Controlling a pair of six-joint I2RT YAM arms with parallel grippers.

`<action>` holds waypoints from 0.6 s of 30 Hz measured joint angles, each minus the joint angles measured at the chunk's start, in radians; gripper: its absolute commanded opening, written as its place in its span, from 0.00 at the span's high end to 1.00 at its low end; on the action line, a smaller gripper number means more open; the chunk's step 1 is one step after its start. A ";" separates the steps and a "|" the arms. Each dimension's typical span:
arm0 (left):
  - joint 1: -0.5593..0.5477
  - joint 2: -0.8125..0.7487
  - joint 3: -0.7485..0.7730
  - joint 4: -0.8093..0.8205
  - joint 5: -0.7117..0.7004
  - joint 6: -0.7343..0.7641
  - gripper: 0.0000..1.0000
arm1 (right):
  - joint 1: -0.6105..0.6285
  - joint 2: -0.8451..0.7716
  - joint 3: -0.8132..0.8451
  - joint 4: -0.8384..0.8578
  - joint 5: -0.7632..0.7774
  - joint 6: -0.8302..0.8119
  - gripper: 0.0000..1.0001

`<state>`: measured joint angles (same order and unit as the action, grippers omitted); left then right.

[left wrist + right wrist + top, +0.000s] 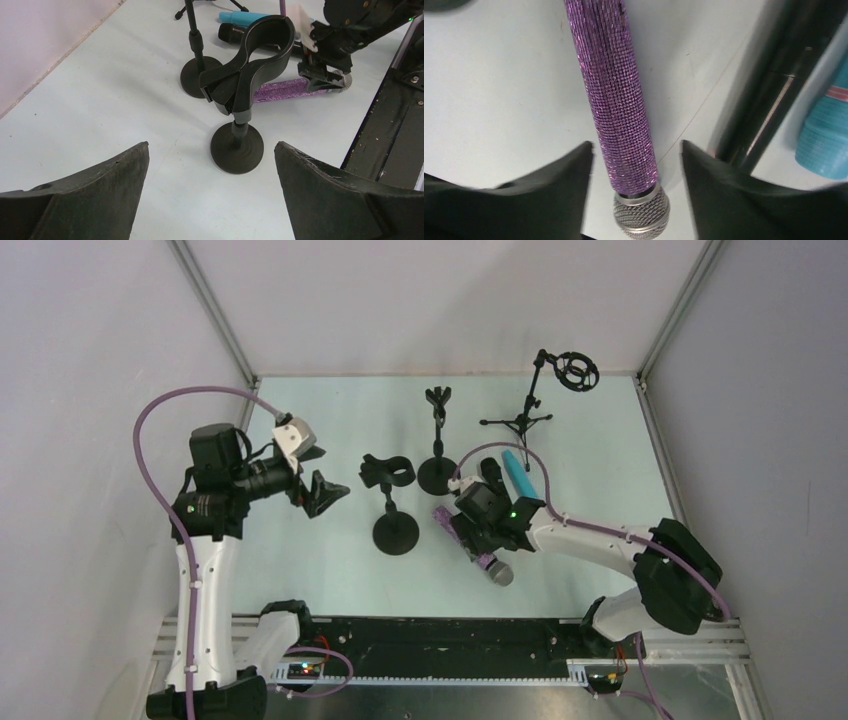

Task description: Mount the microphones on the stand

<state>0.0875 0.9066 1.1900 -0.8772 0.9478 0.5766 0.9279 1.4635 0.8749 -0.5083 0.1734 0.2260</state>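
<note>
Your left gripper [328,493] hangs above the table [320,575] with its fingers spread wide, and it holds nothing. Just to its right stands a short stand [392,510] with a big clip on top. Behind that is a second stand [437,445] on a round base. Far back is a tripod stand [525,415] with a ring holder. Your right gripper [478,525] sits low over the purple microphone [497,571], which lies flat on the table, silver head nearest the arm bases. The teal microphone [518,475] lies just behind that gripper.
</note>
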 measured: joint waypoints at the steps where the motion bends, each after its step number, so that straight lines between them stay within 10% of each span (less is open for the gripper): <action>1: 0.000 -0.002 0.000 0.000 0.000 0.000 0.00 | -0.003 -0.009 0.011 -0.011 0.018 0.023 0.14; 18: 0.000 -0.038 -0.001 0.000 -0.001 0.026 0.00 | 0.062 -0.104 0.150 -0.173 0.128 1.120 0.01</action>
<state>0.0875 0.8688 1.1893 -0.8776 0.9466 0.6029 0.9901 1.3598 1.0245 -0.6811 0.3012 1.3460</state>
